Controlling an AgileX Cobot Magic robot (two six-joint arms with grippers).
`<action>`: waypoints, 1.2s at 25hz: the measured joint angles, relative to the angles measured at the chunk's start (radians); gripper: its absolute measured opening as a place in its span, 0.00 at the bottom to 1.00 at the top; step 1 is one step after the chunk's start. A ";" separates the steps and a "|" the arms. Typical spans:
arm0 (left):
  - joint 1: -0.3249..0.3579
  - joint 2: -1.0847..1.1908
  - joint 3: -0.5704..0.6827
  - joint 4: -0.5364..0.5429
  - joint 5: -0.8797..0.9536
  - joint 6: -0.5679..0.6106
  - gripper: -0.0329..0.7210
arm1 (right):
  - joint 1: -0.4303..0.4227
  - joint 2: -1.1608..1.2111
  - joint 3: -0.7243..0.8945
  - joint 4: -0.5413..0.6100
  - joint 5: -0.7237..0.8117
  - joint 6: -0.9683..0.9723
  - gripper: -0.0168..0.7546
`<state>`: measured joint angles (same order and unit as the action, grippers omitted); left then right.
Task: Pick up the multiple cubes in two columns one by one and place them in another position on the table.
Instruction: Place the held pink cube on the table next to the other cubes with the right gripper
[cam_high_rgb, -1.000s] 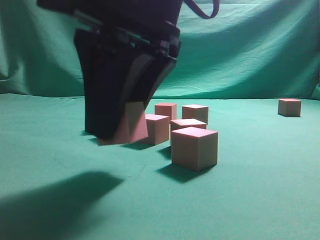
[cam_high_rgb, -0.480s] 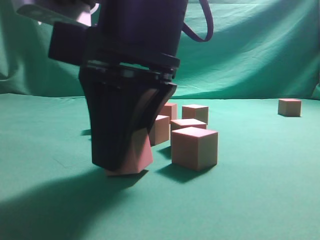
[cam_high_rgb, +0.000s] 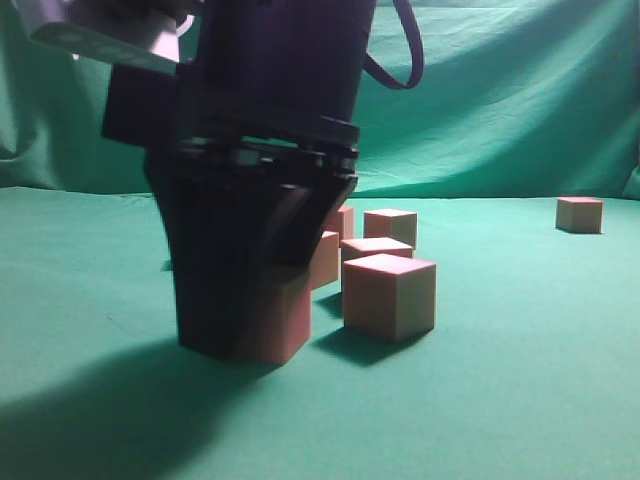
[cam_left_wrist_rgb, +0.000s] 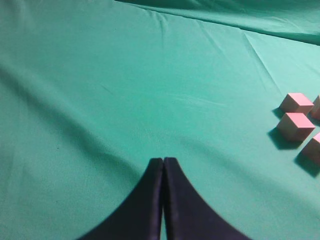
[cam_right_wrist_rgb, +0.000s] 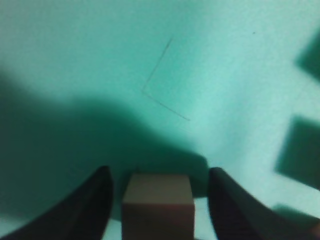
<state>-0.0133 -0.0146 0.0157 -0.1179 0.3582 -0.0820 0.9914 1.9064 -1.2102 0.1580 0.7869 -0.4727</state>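
In the exterior view my right gripper (cam_high_rgb: 240, 345) stands low over the table (cam_high_rgb: 520, 380), left of the middle. A pinkish cube (cam_high_rgb: 287, 318) rests flat on the green cloth between its dark fingers. The right wrist view shows this cube (cam_right_wrist_rgb: 157, 207) with a gap on each side, so the right gripper (cam_right_wrist_rgb: 159, 171) is open and apart from it. Just to the right sits a nearer cube (cam_high_rgb: 388, 295), with several more cubes (cam_high_rgb: 376, 246) behind it. My left gripper (cam_left_wrist_rgb: 163, 160) hangs shut and empty over bare cloth, with four cubes (cam_left_wrist_rgb: 295, 125) at its right edge.
One lone cube (cam_high_rgb: 579, 214) sits far back on the right. A draped green backdrop (cam_high_rgb: 500, 90) rises behind the table. A thin right-angle crease (cam_right_wrist_rgb: 160, 95) marks the cloth ahead of the right gripper.
The right gripper came forward and down with a tilted cube. The cube now lies flat on the cloth, and the jaws have spread off it.
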 joint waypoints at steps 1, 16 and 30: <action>0.000 0.000 0.000 0.000 0.000 0.000 0.04 | 0.000 -0.001 0.000 0.000 0.000 0.000 0.56; 0.000 0.000 0.000 0.000 0.000 0.000 0.04 | 0.000 -0.001 -0.107 -0.018 0.013 -0.002 0.66; 0.000 0.000 0.000 0.000 0.000 0.000 0.04 | 0.000 0.003 -0.623 -0.255 0.427 0.294 0.66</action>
<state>-0.0133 -0.0146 0.0157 -0.1179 0.3582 -0.0820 0.9914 1.9098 -1.8328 -0.0969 1.2137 -0.1787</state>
